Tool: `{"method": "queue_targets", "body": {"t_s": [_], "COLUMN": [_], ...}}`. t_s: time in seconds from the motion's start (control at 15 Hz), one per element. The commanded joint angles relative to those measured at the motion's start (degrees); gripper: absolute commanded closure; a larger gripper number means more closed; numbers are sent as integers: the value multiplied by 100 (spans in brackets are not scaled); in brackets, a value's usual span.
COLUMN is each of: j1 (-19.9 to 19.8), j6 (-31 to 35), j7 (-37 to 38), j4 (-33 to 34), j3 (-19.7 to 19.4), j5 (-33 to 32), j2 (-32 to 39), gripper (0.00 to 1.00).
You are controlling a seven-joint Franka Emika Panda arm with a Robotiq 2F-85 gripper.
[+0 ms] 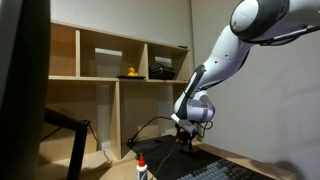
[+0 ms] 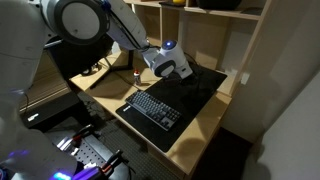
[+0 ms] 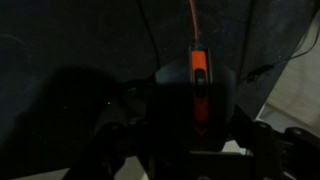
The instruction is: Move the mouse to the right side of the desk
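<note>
The mouse (image 3: 196, 88) is black with an orange strip around the black scroll wheel, and its cable runs away over the dark desk (image 2: 203, 84). In the wrist view it fills the space between my gripper (image 3: 190, 145) fingers, which press against its two sides. In both exterior views my gripper (image 2: 160, 70) (image 1: 185, 140) is raised above the desk surface (image 1: 212, 158), near the back edge, beyond the keyboard (image 2: 152, 108). The mouse itself is hidden under the gripper in those views.
The black keyboard (image 1: 228, 172) lies in front of the gripper. A white bottle with a red cap (image 1: 141, 168) stands on the desk. The light wooden shelf unit (image 1: 100, 75) holds a yellow duck (image 1: 129, 72). A cable (image 1: 150, 128) trails toward the shelf.
</note>
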Motion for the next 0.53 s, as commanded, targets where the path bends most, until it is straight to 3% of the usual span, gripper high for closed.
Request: {"method": "queue_targets", "body": {"t_s": [0.0,0.27,0.4,0.47], "j1": [-521,-101,209,153], "j6": [-796,-1522,-1591,-1533], "j7": [-755,-600,49,177], "j4": [-1059,-1880,-2147,-1583], "j3": [431,-390,-1095,-1113], "j5": [571,766,420,533], "j2": [-1163,-2076,-2262,-1496], "gripper": [55,55,55,55]}}
